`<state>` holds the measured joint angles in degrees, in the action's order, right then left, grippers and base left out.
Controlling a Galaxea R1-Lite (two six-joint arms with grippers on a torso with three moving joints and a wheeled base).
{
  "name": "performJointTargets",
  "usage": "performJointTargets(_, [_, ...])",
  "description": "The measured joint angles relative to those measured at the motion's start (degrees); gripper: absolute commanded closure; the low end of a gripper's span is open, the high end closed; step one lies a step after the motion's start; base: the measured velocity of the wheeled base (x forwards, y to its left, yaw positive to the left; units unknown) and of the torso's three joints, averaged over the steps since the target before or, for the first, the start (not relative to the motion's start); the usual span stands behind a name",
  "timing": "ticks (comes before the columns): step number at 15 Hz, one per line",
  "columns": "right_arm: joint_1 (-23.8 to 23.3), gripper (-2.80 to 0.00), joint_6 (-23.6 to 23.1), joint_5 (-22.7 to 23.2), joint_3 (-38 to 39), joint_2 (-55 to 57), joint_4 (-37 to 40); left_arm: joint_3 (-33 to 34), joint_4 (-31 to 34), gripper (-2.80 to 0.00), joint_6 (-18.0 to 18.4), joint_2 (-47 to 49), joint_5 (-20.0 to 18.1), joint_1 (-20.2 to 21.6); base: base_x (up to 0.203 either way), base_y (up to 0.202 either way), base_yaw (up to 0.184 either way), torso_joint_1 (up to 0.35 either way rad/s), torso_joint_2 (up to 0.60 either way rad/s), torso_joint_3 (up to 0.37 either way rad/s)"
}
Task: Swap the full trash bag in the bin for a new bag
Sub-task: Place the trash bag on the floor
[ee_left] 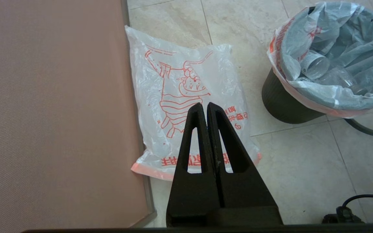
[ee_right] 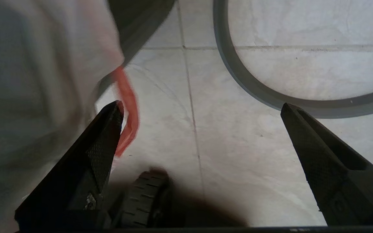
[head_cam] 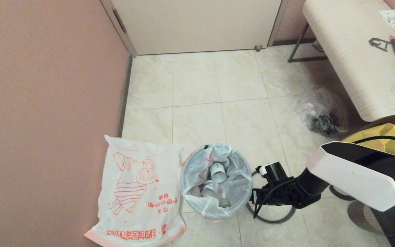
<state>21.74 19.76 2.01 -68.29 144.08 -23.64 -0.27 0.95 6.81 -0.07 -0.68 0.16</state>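
The full trash bag (head_cam: 218, 180) sits in the bin (ee_left: 282, 100) on the floor, with the new bag (head_cam: 139, 195) flat beside it. The right gripper (ee_right: 199, 129) is low by the bin, fingers wide open. The left gripper (ee_left: 205, 111) hangs above the new bag, fingers closed on nothing.

Warm, even indoor light fills the head view, and the tiled floor (head_cam: 218, 103) shows only soft shadows. In the right wrist view the full trash bag (ee_right: 44, 81) is smeared out of focus close to the lens, and a dark shadow pools on the near floor.
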Motion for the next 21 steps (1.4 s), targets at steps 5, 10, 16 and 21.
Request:
performJointTargets(5, [-0.1, -2.8, -0.7, -4.0, -1.1, 1.8, -0.8, 0.0, 0.0, 0.0, 0.0, 0.0, 0.0, 0.0, 0.0, 0.0, 0.0, 0.0, 0.0, 0.0])
performJointTargets(10, [-0.4, -2.8, -0.7, -6.3, -1.5, 2.9, -3.2, 0.0, 0.0, 0.0, 0.0, 0.0, 0.0, 0.0, 0.0, 0.0, 0.0, 0.0, 0.0, 0.0])
performJointTargets(16, [-0.3, 0.0, -1.7, -6.6, -1.4, 3.5, -3.0, 0.0, 0.0, 0.0, 0.0, 0.0, 0.0, 0.0, 0.0, 0.0, 0.0, 0.0, 0.0, 0.0])
performJointTargets(21, [0.0, 0.0, -2.0, -6.7, -0.8, 3.3, -3.1, 0.0, 0.0, 0.0, 0.0, 0.0, 0.0, 0.0, 0.0, 0.0, 0.0, 0.0, 0.0, 0.0])
